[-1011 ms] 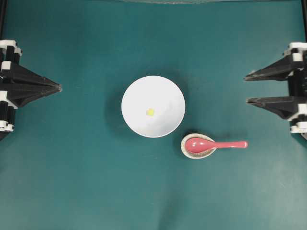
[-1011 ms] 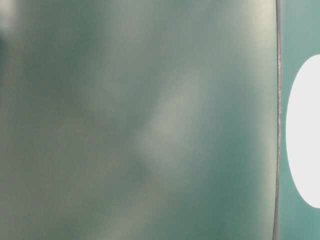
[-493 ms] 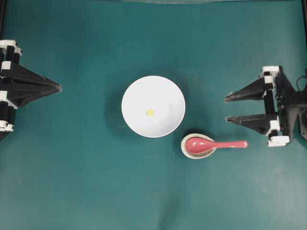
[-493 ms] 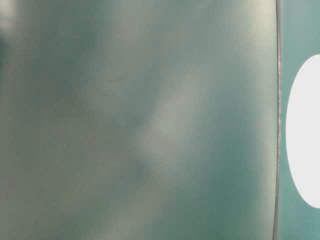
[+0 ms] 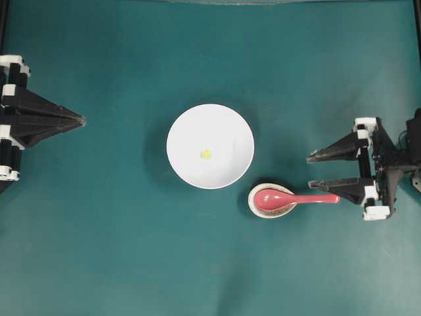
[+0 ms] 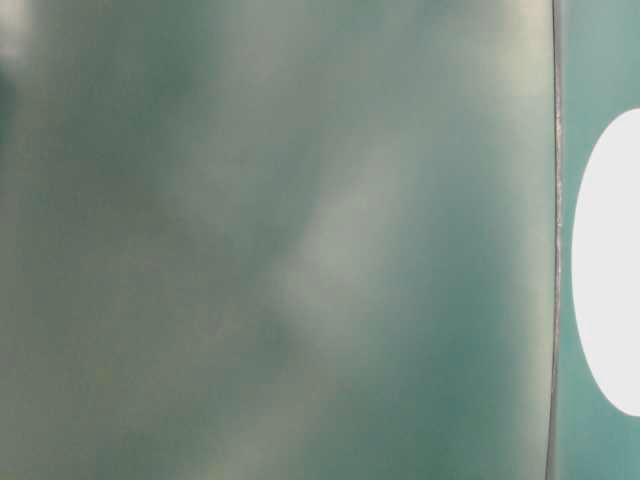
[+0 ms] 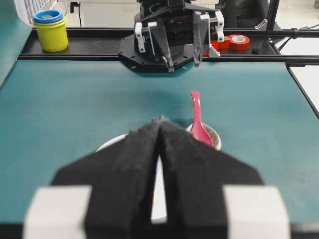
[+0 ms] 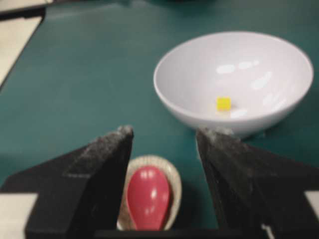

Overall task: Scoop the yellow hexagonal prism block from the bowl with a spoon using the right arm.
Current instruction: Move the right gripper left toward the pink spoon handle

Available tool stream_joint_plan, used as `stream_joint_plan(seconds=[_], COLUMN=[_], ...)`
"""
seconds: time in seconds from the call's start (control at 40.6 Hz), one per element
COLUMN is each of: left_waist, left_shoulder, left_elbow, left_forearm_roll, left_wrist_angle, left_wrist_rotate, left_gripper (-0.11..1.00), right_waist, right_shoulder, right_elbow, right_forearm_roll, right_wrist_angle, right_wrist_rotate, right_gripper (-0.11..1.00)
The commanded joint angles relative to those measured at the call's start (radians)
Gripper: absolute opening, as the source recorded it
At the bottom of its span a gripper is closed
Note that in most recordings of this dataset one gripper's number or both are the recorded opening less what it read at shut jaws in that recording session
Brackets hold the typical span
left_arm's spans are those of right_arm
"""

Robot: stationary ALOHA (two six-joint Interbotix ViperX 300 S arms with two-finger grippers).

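1. A teal counter (image 5: 118, 250) carries everything; beyond its far edge in the left wrist view stand stacked cups (image 7: 51, 31) and red tape (image 7: 239, 42).
2. The spoon (image 5: 289, 199) lies scoop-down in a speckled rest (image 5: 260, 208).
3. The bowl (image 5: 191, 128) holds the yellow block (image 5: 206, 154).
4. The right gripper (image 5: 310, 170) has wide jaws at the spoon's handle tip; the left gripper (image 5: 81, 120) has its jaws together.
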Motion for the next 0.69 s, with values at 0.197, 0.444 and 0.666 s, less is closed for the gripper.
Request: stream_joint_plan(seconds=[0.197,0.444,0.666], left_waist=[-0.003,-0.003,-0.003], left_shoulder=[0.011,0.011,0.011], left_elbow=[-0.025,-0.025,-0.025], left_forearm_roll=[0.002,0.002,0.002], left_wrist_angle=[-0.009,-0.009,-0.009], left_wrist_rotate=[0.002,0.002,0.002], left_gripper=[0.00,0.00,0.00], right_waist=[0.124,0.196,0.233], right_shoulder=[0.169,0.290,0.382], right_elbow=[-0.021,-0.040,-0.051], right_forearm_roll=[0.103,0.198,0.222], right_wrist_angle=[-0.184,-0.212,-0.259], right_wrist_rotate=[-0.002,0.017,0.046], right_gripper=[0.59,0.59,0.59])
